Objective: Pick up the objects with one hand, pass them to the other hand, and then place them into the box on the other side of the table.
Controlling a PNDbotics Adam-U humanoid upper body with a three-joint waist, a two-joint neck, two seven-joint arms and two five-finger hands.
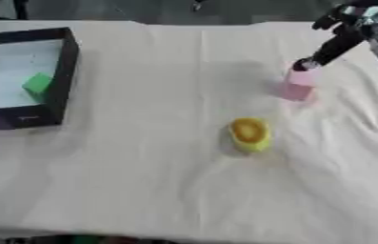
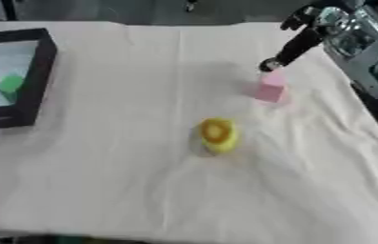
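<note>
A pink block (image 1: 298, 85) stands on the cloth at the right. My right hand (image 1: 333, 47) comes in from the upper right, and one straight dark finger reaches down so that its tip hovers above the pink block. Nothing is curled round the block. A yellow rounded object with an orange centre (image 1: 249, 134) lies nearer the middle, apart from the hand. At the left edge stands the black-walled box (image 1: 67, 71), with a green block (image 1: 38, 86) inside it. My left hand shows in neither view.
A cream cloth (image 1: 142, 181), wrinkled on the right side, covers the table. The robot's silver and black forearm (image 2: 358, 43) crosses the upper right corner. Dark floor lies beyond the far edge.
</note>
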